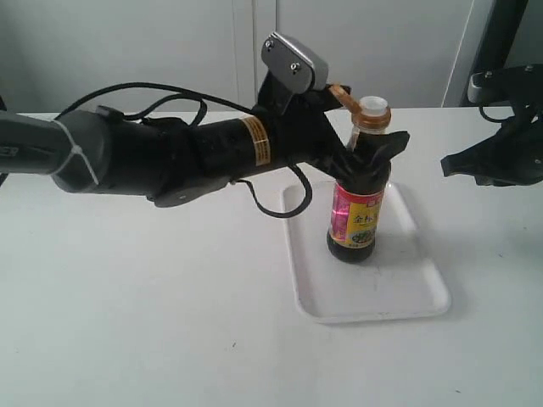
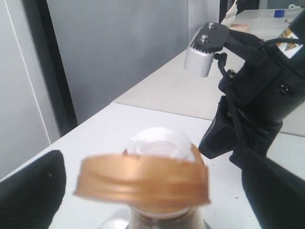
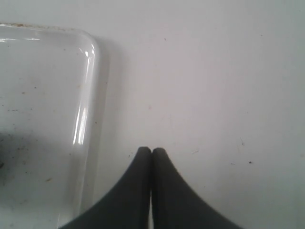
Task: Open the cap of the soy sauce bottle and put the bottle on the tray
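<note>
Since the soy sauce bottle (image 1: 356, 216) is already standing upright on the tray (image 1: 407, 297), around the tray's 11 o'clock in the exterior view, I'd say the job is basically done; the cap (image 1: 339, 91) is flipped open and hangs off its hinge at about 10 o'clock of the white spout, so both halves of the task look ticked off.

The left claw (image 1: 372, 151) comes in from 9 o'clock and sits at the bottle's shoulder, but it's spread open and not gripping. In the left wrist view both fingers (image 2: 33, 191) sit well out to either side of the orange collar, with the spout bare between them. My guess is that it straddles the neck like that because that's where you'd hold the bottle steady for the cap and the set-down.

The right claw (image 3: 151, 151) is clenched on nothing, tips pressed together; it hangs over the bare table (image 1: 153, 322) just beside the tray's rounded corner, roughly 3 o'clock of the bottle and well apart from it, out of the way I reckon.

Only risk I see: pulling the left arm back could clip the neck and tip the bottle, so lift clear first.
</note>
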Robot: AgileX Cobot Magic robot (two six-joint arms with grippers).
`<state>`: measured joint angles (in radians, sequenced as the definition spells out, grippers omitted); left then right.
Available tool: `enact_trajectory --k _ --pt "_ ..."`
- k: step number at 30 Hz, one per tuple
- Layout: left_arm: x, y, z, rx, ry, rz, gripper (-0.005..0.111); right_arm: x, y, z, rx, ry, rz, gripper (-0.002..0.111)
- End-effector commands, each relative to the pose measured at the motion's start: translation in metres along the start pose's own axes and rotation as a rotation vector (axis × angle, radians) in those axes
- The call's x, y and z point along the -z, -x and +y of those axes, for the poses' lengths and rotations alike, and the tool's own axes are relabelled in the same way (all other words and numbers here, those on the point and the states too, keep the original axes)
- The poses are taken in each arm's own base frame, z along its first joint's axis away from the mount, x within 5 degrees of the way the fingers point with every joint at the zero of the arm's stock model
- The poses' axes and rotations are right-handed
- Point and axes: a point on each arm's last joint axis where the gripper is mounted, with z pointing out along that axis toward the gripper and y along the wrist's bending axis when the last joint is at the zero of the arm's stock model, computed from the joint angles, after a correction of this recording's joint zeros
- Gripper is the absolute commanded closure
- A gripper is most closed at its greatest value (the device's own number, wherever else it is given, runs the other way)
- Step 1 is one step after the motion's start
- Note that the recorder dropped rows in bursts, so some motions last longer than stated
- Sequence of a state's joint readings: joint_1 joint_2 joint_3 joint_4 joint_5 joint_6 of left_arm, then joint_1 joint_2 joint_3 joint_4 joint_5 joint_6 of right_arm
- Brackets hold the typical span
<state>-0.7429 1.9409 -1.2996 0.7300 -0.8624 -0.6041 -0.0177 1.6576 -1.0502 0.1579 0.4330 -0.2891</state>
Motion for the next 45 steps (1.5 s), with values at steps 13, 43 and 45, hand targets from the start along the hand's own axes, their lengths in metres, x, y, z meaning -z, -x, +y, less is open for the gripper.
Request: enact_trajectory --k 13,43,45 --pt "0.028 0.071 -0.001 -0.032 0.038 -0.091 0.002 0.001 0.003 -0.002 -0.003 -0.004 -0.019 0.108" --pt "0.129 0.133 0.026 -0.087 0.637 0.385 0.107 0.004 0.000 -0.003 0.084 -0.025 0.012 0.108" --pt "0.141 0.135 0.028 -0.137 0.689 0.456 0.107 0.006 0.001 -0.003 0.086 -0.027 0.007 0.108"
